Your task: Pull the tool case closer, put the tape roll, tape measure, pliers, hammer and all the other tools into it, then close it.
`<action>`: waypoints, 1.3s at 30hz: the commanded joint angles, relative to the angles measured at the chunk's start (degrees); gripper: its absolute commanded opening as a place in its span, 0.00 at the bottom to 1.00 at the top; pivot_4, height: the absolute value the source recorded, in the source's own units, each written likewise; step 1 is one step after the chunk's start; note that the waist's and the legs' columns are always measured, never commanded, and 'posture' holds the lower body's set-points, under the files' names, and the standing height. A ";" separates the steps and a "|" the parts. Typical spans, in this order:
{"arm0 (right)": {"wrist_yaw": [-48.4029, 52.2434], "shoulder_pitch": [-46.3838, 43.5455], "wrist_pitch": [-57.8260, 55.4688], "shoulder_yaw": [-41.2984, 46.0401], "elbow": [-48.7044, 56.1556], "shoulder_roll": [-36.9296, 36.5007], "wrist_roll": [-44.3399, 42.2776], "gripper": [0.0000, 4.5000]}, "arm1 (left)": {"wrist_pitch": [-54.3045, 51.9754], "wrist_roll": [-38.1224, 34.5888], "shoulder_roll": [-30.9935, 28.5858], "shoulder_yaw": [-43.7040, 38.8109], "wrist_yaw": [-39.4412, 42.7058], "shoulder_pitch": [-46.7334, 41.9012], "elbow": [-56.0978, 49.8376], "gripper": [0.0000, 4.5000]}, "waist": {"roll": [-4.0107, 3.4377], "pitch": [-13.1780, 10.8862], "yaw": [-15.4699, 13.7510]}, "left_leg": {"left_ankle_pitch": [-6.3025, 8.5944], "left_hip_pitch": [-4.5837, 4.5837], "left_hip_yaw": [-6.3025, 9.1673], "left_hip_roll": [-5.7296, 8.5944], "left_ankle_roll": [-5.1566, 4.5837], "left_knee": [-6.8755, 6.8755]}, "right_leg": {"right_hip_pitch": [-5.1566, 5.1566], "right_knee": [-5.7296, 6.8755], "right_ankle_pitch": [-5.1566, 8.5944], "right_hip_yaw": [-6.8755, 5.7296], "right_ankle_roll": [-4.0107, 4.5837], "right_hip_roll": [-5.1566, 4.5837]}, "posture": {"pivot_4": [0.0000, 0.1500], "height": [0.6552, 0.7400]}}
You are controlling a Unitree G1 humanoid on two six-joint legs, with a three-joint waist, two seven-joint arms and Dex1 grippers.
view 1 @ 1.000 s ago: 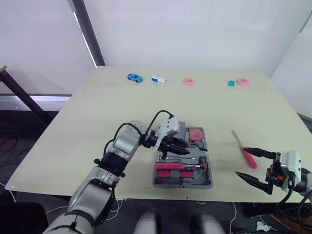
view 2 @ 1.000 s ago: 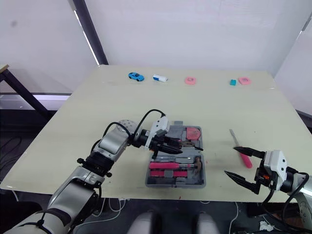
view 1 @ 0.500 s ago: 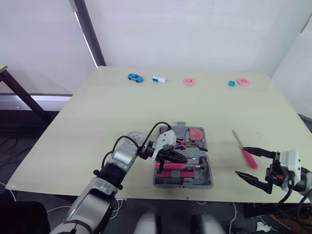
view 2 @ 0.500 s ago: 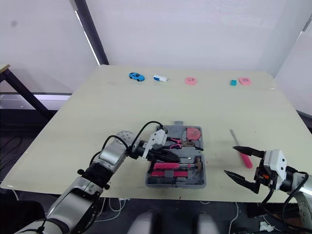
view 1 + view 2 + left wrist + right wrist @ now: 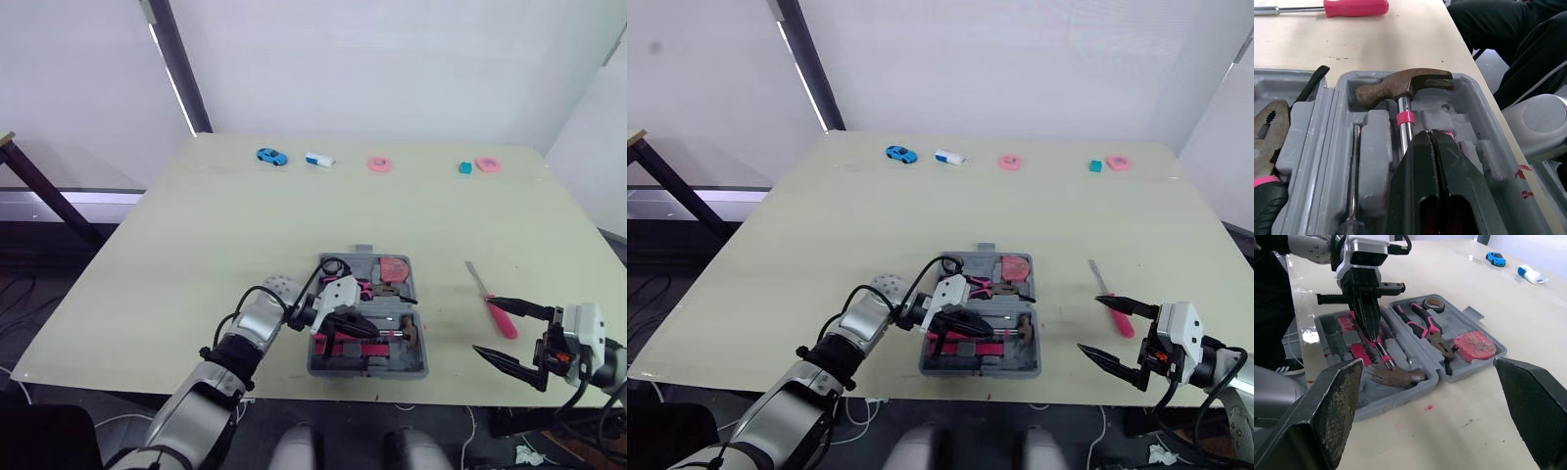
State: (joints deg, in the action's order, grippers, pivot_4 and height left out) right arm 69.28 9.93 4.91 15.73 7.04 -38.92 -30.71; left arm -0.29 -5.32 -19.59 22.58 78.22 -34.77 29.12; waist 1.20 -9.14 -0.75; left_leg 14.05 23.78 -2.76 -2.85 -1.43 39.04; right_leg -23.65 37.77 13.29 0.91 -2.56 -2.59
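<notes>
Left gripper is pulling back: a second ago it was over the far half of the case, and now I'm seeing it over the near half, tips down on the hammer handle. Its fingers are pinched together with no gap showing. Pliers are now lying clear of it in the far half. Right gripper isn't moving: it's hanging spread wide over the near right part of the table, holding nothing. The case is lying open and flat at the near edge, centre. The hammer is lying along the near half, long axis parallel to the near edge, head at my right end, handle running left. The pliers are lying roughly the same way, pink grips left, nose right. The screwdriver is lying out on the table right of the case, blade pointing away from me, pink handle nearest. I'm counting one case, one hammer, one pliers, one tape roll, one tape measure, one thin driver slotted beside the hammer shaft and one screwdriver outside. Along the far edge: one toy car, one white block, two pink pieces, one teal cube.
</notes>
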 commanded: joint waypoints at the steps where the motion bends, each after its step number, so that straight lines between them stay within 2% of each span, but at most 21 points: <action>1: -0.26 0.07 -0.10 1.35 2.03 -0.61 -1.07 1.00 | 1.84 1.11 -0.03 -0.20 -0.36 -0.20 1.30 0.00 | 0.00 0.00 0.01 | 0.00 -0.01 0.00 0.00 0.00 0.00 | 0.00 0.00 0.00 0.00 0.00 0.00 | 1.00 0.99; 13: -0.12 0.34 -0.37 1.66 2.30 -0.76 -1.07 1.00 | 7.22 4.12 -0.20 1.01 -0.63 -0.01 7.79 0.00 | -0.02 0.03 0.01 | 0.00 -0.06 0.00 -0.01 0.00 0.01 | 0.04 0.01 0.00 0.00 0.00 0.00 | 1.00 0.99; 21: 0.08 0.25 -0.51 1.87 2.17 -0.96 -1.25 1.00 | 11.97 7.91 -0.14 2.05 -4.81 0.05 12.82 0.00 | -0.07 0.32 0.00 | 0.00 -0.14 0.02 -0.03 0.00 0.07 | 0.14 0.01 0.04 -0.01 -0.07 0.00 | 1.00 0.99; 26: 0.11 -0.14 -0.58 1.86 1.87 -0.99 -1.24 1.00 | 15.98 10.08 -0.28 3.02 -6.68 0.72 13.30 0.00 | -0.16 0.61 -0.01 | -0.05 -0.16 0.01 -0.03 -0.08 0.14 | 0.17 0.02 0.09 0.01 -0.18 0.00 | 1.00 0.99; 34: 0.21 -0.67 -0.55 1.81 1.48 -1.00 -1.15 1.00 | 21.53 11.83 -1.45 4.19 -5.17 1.50 12.97 0.00 | -0.26 0.73 -0.02 | -0.08 -0.17 0.01 -0.04 -0.13 0.14 | 0.17 0.02 0.05 0.03 -0.12 -0.01 | 1.00 0.99; 39: 0.20 -0.83 -0.52 1.82 1.43 -1.03 -1.11 1.00 | 24.81 14.39 -1.80 5.37 -7.86 0.51 14.61 0.00 | -0.26 0.73 -0.03 | -0.08 -0.16 0.01 -0.04 -0.14 0.13 | 0.16 0.02 0.05 0.02 -0.11 -0.01 | 1.00 0.99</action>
State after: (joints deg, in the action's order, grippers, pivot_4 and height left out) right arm 69.47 9.70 4.00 15.76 7.82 -39.10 -30.84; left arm 25.13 3.69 -19.88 25.26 71.23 -35.86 39.10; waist 0.94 -8.41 -0.78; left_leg 13.97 23.61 -2.75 -2.89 -1.56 39.17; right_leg -23.49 37.79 13.34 0.94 -2.69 -2.60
